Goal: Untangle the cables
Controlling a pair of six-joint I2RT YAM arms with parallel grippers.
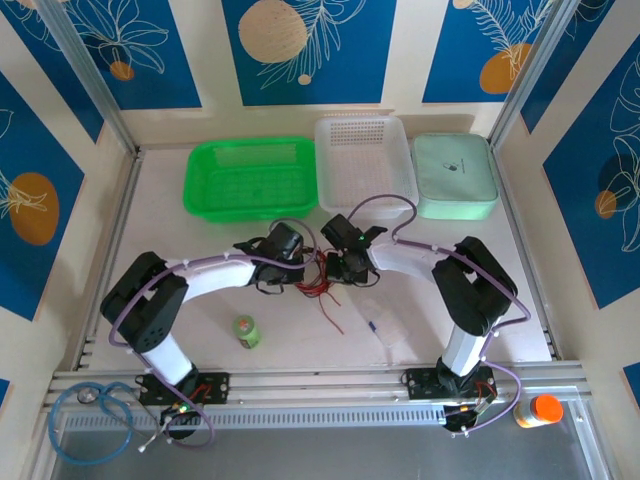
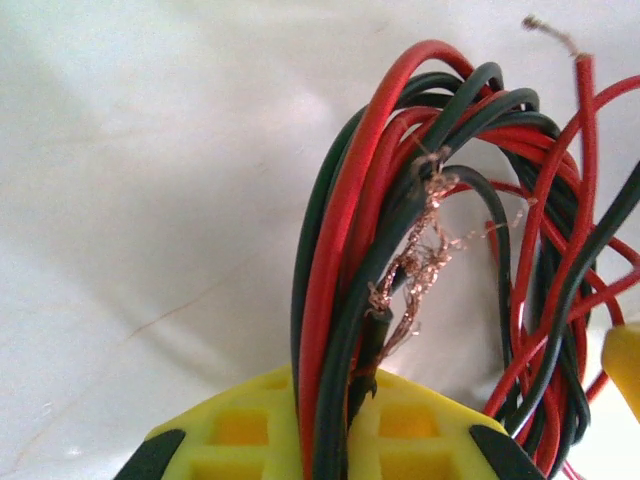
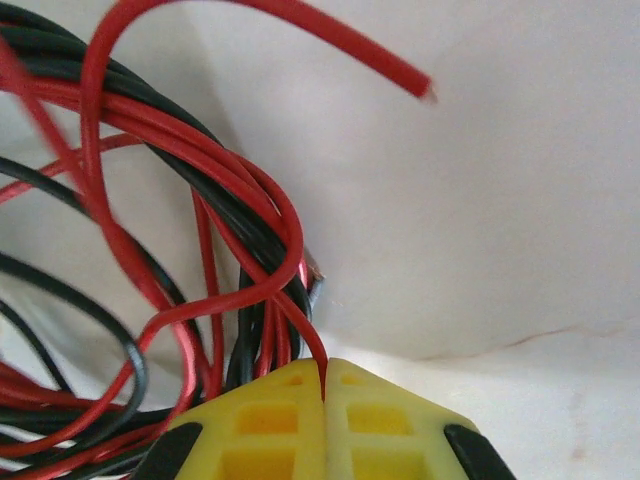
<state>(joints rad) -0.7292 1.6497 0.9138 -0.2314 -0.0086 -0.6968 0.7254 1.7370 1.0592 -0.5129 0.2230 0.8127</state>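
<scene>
The cables (image 1: 318, 287) lie as a red and black tangle on the white table, between my two grippers. My left gripper (image 1: 301, 266) meets the tangle from the left. In the left wrist view its yellow fingers (image 2: 240, 425) are shut on a bundle of red and black cables (image 2: 338, 230). Frayed copper strands (image 2: 425, 250) stick out of one black wire just above the left gripper (image 2: 335, 390). My right gripper (image 1: 337, 266) comes in from the right. Its yellow fingers (image 3: 262, 420) are pressed together on one red cable (image 3: 312, 345) where the right gripper (image 3: 325, 372) pinches it. More loops (image 3: 240, 195) hang to its left.
A green basket (image 1: 250, 150), a white perforated basket (image 1: 362, 130) and a mint lidded box (image 1: 455, 175) line the back. A small green bottle (image 1: 247, 331) stands front left. A clear plastic piece (image 1: 385, 330) lies front right. An orange-capped bottle (image 1: 543, 410) and a blue hose (image 1: 95, 405) sit off the table.
</scene>
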